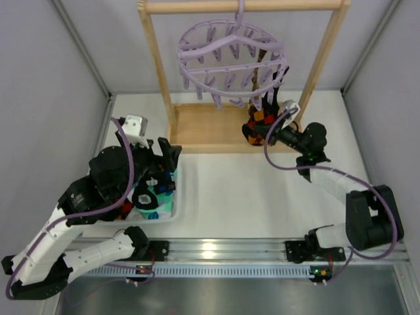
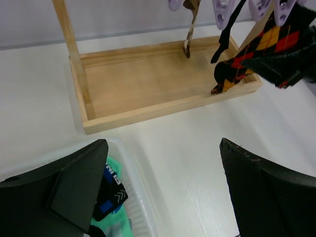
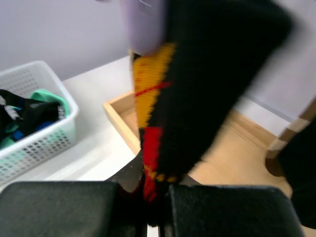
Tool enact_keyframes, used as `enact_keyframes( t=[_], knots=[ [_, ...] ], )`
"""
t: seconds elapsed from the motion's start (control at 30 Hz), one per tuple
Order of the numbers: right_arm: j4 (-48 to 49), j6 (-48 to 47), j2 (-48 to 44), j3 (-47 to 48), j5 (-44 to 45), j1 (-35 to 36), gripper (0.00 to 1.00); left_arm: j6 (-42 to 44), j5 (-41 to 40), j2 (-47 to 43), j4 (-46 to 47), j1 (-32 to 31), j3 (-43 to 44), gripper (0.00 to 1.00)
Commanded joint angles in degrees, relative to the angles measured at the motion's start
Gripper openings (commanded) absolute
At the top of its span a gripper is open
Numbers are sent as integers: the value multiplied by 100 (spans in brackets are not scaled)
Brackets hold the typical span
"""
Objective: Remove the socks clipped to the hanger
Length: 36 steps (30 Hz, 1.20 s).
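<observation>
The lilac hanger hangs from the wooden rail by its hook. A black sock with red and yellow diamonds hangs from a peg on its right side. It also shows in the left wrist view and the right wrist view. My right gripper is shut on this sock's lower end, above the wooden base. A brown-striped sock hangs beside it. My left gripper is open and empty above the basket's right edge. Mint-green and black socks lie in the basket.
The white basket stands at the left near my left arm. The wooden rail frame with its tray base stands at the back centre, its posts on either side of the hanger. Grey walls close in both sides.
</observation>
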Motion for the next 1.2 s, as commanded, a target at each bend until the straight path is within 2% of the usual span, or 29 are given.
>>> enact_keyframes(
  t=[0.0, 0.03, 0.1, 0.17, 0.2, 0.33, 0.47, 0.7, 0.87, 1.0, 1.17],
  knots=[
    [-169, -320, -915, -225, 1294, 790, 0, -343, -403, 266, 110, -21, 624, 98],
    [-313, -582, -1047, -278, 2020, 1020, 0, -361, -526, 372, 101, -21, 738, 98],
    [-550, -769, -1320, -296, 2447, 1634, 0, -379, -553, 714, 110, -21, 1098, 98],
    [-867, -857, -1487, -226, 3238, 1996, 0, -361, -510, 979, 92, -21, 1529, 98],
    [-963, -910, -1531, -165, 3736, 2320, 0, -318, -457, 1215, 84, -21, 1696, 98],
    [-1411, -1393, -1541, 64, 4793, 3139, 0, -203, -535, 1743, 66, -21, 2635, 98],
    [-1833, -1823, -1225, 512, 5998, 3913, 0, -19, -649, 2262, 39, -99, 3182, 98],
    [-2221, -2499, -223, 1662, 8150, 5046, 0, 385, -1624, 3175, 40, -407, 3754, 98],
    [-2020, -2869, 453, 2173, 8881, 5425, 0, 579, -1862, 3467, 48, -557, 4017, 98],
    [-1467, -3597, 981, 2577, 9645, 5776, 0, 834, -2179, 3844, 48, -557, 4246, 98],
    [-1448, -3995, 1648, 3122, 9937, 5953, 0, 939, -2477, 4240, 40, -531, 4483, 98]
  ],
)
